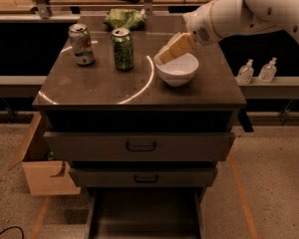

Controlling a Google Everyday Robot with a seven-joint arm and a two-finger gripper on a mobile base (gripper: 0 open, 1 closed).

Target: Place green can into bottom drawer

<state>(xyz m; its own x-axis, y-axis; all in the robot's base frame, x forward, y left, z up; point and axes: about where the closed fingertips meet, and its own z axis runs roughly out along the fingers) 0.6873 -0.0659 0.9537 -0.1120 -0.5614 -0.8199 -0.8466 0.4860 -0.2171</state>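
The green can (122, 49) stands upright on the dark cabinet top (99, 86), left of the white bowl (177, 69). My gripper (164, 54) hangs over the bowl's far left rim, a short way right of the green can and not touching it. It holds nothing. The bottom drawer (145, 215) is pulled out at the foot of the cabinet, a dark grey tray with nothing visible inside.
A paler silver-white can (81, 44) stands left of the green can. A green chip bag (124, 18) lies at the back of the top. Two closed drawers with black handles (140, 146) sit above the open one. A cardboard box (45, 171) is at the left; two small bottles (259, 69) at the right.
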